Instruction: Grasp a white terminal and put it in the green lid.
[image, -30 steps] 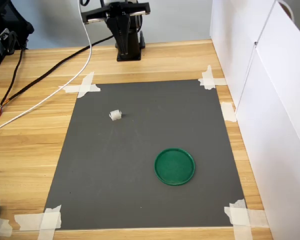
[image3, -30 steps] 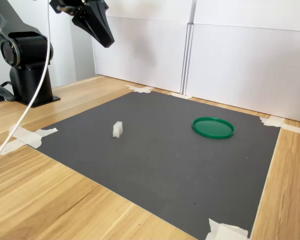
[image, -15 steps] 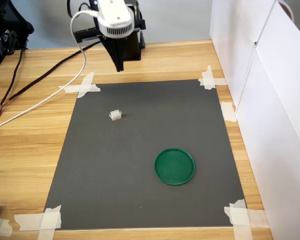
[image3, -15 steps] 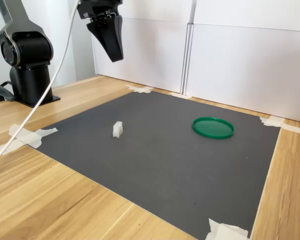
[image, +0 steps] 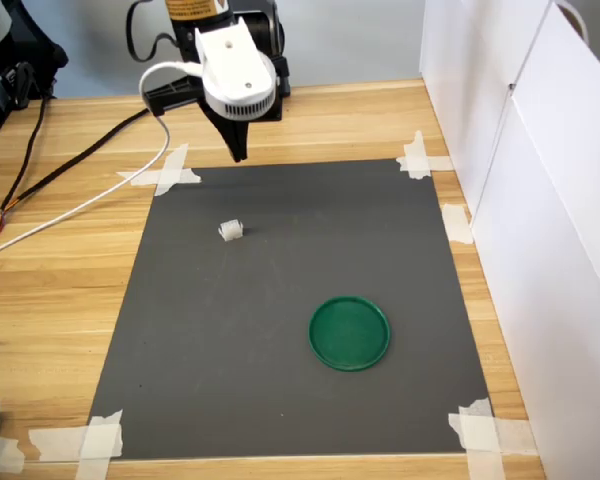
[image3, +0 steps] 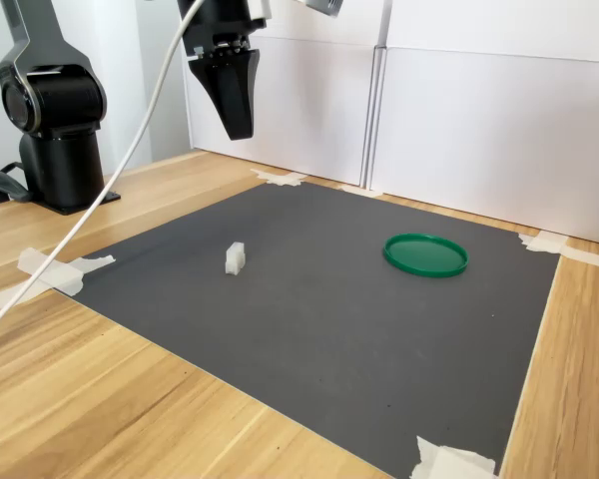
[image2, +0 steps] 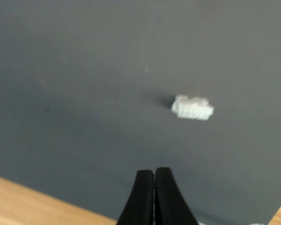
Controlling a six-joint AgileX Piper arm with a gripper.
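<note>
**One tiny terminal, and the hand is way up in the air**

One small white terminal [image3: 235, 258] is all there is to grab, sitting alone on the dark mat [image3: 319, 299], toward the second exterior view's left. Nearest that camera it's just bare wooden tabletop [image3: 100, 399] and a taped mat corner [image3: 449, 464]. The green lid [image3: 425, 254] lies flat further along the mat toward the second exterior view's right, well apart from the terminal and with nothing in it.

Above and behind the terminal, the hand [image3: 236, 125] hangs high over the far edge of the mat, pointing down. In the wrist view the two black fingers [image2: 143, 197] are pressed together with no gap, so it's closed on nothing and would need to spread before coming down. The terminal [image2: 192, 107] shows a bit off to one side of the finger line there, so some lining up looks necessary too.

Handling guess: hard plastic, super light, blocky. It'll probably skid or tip if one finger touches first. I'd pinch it across the two flat sides, centred, low on the body. White panels [image3: 479, 120] close off the back.
</note>
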